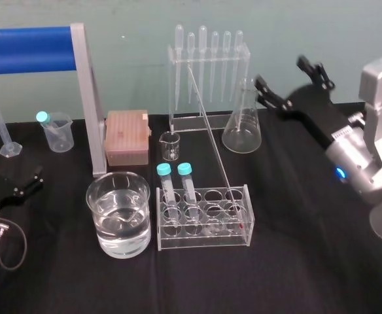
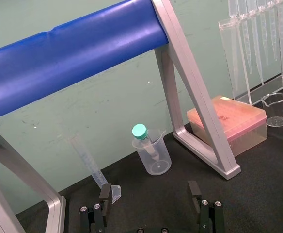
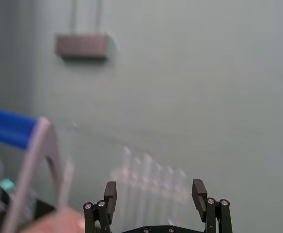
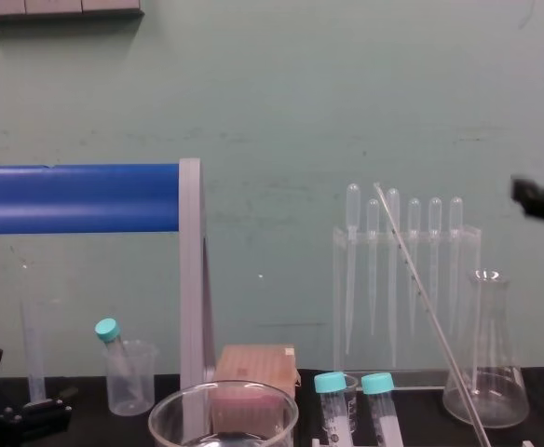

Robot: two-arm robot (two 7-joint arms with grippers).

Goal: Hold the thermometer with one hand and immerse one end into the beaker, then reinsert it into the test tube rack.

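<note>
The head view takes in the whole bench. The long, thin clear glass thermometer (image 1: 214, 147) leans with its lower end in a corner hole of the clear acrylic test tube rack (image 1: 204, 241). The rack stands just beside the wide, thick-rimmed glass beaker (image 1: 94, 203), part-filled with clear liquid.

The black right gripper (image 1: 289, 78) hangs above the black cloth (image 1: 309, 261), jaws spread wide. Thermometer, rack and beaker all lie left of those jaws and lower. The right wrist view sets its parted fingers (image 3: 110, 194) against the green wall (image 3: 204, 73).

The left gripper (image 2: 150, 194), low over the cloth, is likewise spread. A small plastic beaker (image 2: 156, 162) holding a teal-capped tube (image 2: 140, 132) sits ahead of its jaws.

The chest view shows the thermometer's slant side-on, crossing the bulb-topped pipettes (image 4: 435, 251).
</note>
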